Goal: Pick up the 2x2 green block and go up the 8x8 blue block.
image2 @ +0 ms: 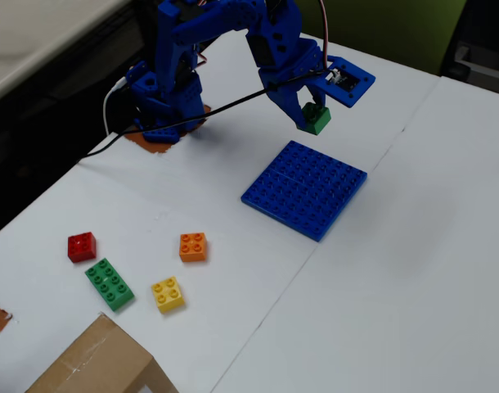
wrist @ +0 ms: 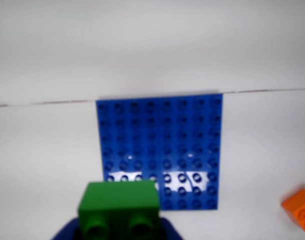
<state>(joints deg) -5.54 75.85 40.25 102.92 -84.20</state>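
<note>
One 2x2 green block, clamped in our gripper's closed fingers, hangs above the 8x8 blue block's far edge. Carry step; next we judge: lower onto studs.

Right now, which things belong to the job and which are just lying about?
In the job: 2x2 green block, held by the gripper; 8x8 blue block.
Lying about: red brick, orange brick, yellow brick, long green brick, cardboard box.

No legible text, labels, brand marks or numbers in either view. Checked the small plastic bricks, the large flat blue studded plate and the brown cardboard box: all blank.
</note>
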